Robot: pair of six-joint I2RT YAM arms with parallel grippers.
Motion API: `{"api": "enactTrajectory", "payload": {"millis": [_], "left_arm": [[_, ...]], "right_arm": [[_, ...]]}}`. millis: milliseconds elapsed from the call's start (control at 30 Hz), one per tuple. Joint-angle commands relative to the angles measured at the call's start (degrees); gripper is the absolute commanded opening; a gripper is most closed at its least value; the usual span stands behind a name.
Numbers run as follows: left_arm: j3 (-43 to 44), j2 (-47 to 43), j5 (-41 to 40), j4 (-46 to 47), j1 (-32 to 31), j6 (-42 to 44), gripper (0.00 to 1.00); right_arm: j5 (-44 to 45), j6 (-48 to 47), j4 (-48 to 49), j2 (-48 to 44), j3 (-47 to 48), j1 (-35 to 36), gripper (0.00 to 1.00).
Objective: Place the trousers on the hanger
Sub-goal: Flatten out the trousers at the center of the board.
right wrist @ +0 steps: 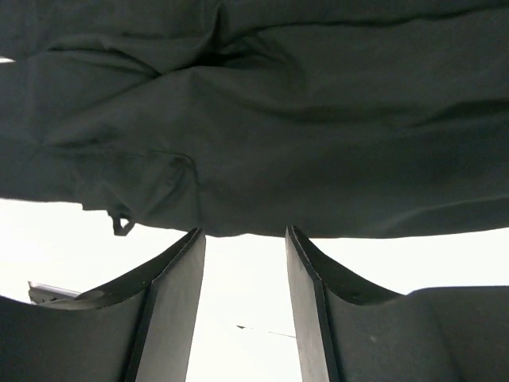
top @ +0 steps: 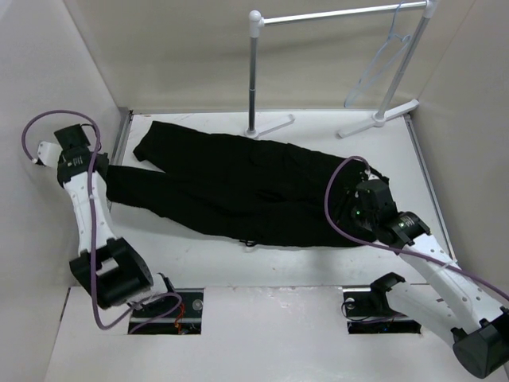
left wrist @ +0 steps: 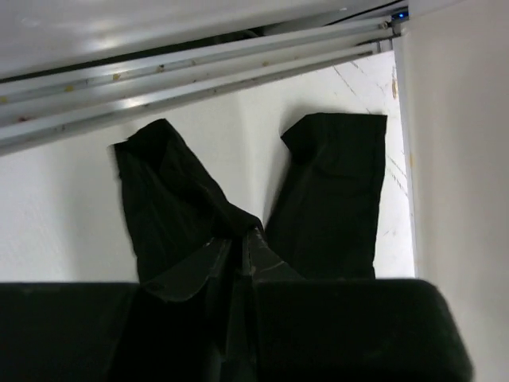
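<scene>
The black trousers (top: pixel 238 187) lie flat across the table, leg ends at the left and waist at the right. The pale hanger (top: pixel 380 68) hangs from the rack at the back right, far from both grippers. My left gripper (top: pixel 103 173) is at the end of the nearer leg. In the left wrist view it (left wrist: pixel 241 237) is shut, with a fold of the trousers (left wrist: pixel 171 199) pinched at the tips. My right gripper (top: pixel 351 219) is at the waist end. In the right wrist view it (right wrist: pixel 242 237) is open, its tips at the near edge of the trousers (right wrist: pixel 262 135), nothing between them.
A white tube garment rack (top: pixel 334 14) stands at the back, its grey post (top: pixel 253 79) and white feet (top: pixel 382 119) just behind the trousers. Side walls close in the table (top: pixel 199 255) on the left and right.
</scene>
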Motion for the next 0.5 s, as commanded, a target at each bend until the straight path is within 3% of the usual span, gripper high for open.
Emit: {"api": "enactTrajectory", "payload": {"millis": [0,100,167,233,333,367,467], "left_arm": [[1.49,9.05,-2.78,-2.73,-1.11,0.98,0.09],[4.74,15.82,-4.36,-1.59,-4.01,1.68,0.18],[7.37,18.38,-5.15,-0.80,-5.94,1.95,0.35],[8.52,18.30,-5.16,0.86,-7.18,3.00,0.49],[6.35,13.31,-6.12,1.66,-8.06,4.32,0.56],[3.81,10.42,-6.73,1.75,-8.06,4.58,0.57],[-6.21,1.10,-8.76,1.84,-7.54,4.67,0.57]], "right_arm": [[0.89,0.34,3.79,-0.04,0.43,-0.38,0.51],[0.89,0.17,3.61,0.05,1.30,-0.38,0.53],[1.07,0.08,3.52,0.05,1.66,-0.12,0.59],[2.03,0.52,3.35,-0.21,1.05,0.32,0.64],[3.79,2.53,3.00,-1.44,-1.32,0.32,0.64],[3.97,3.41,3.08,-2.40,-2.72,0.06,0.61],[3.27,4.39,3.09,-4.26,-5.46,-3.18,0.19]]}}
